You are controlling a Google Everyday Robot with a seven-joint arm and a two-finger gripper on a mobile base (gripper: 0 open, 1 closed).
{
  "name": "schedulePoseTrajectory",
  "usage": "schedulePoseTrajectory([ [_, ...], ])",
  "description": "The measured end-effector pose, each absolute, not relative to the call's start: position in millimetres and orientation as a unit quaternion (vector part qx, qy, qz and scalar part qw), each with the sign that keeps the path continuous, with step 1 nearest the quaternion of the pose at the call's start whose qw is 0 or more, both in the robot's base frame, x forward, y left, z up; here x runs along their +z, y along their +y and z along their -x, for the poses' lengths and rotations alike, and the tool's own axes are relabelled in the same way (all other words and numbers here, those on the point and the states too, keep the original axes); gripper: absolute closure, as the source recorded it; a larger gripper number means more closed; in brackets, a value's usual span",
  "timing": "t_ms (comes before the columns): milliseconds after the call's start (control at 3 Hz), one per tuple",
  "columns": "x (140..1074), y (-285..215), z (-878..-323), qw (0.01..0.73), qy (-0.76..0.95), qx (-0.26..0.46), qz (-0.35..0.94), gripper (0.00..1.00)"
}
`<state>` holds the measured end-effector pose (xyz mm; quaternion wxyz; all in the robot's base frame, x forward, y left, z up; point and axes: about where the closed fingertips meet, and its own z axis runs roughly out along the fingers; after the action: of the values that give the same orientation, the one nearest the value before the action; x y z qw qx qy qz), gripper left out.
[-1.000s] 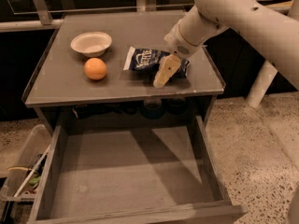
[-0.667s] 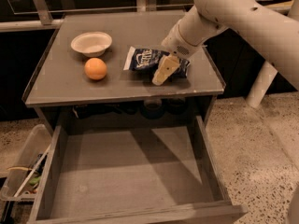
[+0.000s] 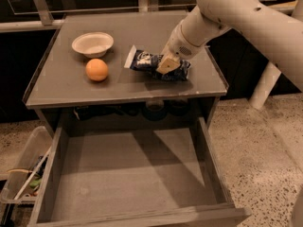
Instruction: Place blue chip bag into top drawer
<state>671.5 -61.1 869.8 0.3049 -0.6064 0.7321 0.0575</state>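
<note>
The blue chip bag (image 3: 147, 61) lies on the grey cabinet top, right of centre, with its white end edge pointing left. My gripper (image 3: 166, 64) reaches down from the upper right on the white arm (image 3: 222, 13) and sits on the middle of the bag, covering part of it. The top drawer (image 3: 128, 174) is pulled out wide below the cabinet top, a shallow grey wooden box with a bare flat bottom.
An orange ball (image 3: 97, 70) and a white paper bowl (image 3: 93, 44) sit on the left of the cabinet top (image 3: 61, 86). A clear plastic bin of clutter (image 3: 21, 178) stands on the floor left of the drawer. A white post (image 3: 265, 86) stands at the right.
My gripper has shifted slightly down over the bag. The bag has been squeezed and shifted slightly; the ball, bowl and drawer have not moved.
</note>
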Motion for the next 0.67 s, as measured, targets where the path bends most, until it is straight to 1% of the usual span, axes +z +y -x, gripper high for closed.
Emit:
schedulePoseTrajectory([
  [333, 869.8, -61.1, -671.5, 0.305, 0.732, 0.058, 0.606, 0.87],
  [667, 869.7, -61.0, -671.5, 0.305, 0.732, 0.058, 0.606, 1.0],
])
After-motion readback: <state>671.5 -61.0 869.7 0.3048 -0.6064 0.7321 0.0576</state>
